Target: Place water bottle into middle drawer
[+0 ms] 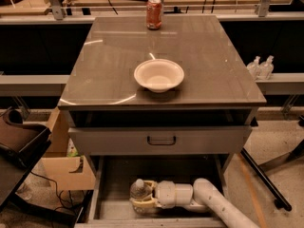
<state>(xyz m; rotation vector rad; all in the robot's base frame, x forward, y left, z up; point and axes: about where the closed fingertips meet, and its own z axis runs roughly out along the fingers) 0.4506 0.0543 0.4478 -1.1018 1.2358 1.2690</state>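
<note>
The water bottle [138,190], clear with a white cap, stands upright inside the open middle drawer [112,190], a wide shallow grey drawer pulled out low under the cabinet. My gripper [142,197] reaches into the drawer from the lower right. Its yellowish fingers [144,204] are opening around the bottle's lower part. The bottle's base seems to rest on or just above the drawer floor, left of the middle.
A white bowl [158,74] and a red soda can [154,12] sit on the cabinet top. A shut drawer front with a black handle [161,140] hangs above the open drawer. Two tiny clear bottles [261,67] stand on the right ledge. A cardboard box [66,167] is at the left.
</note>
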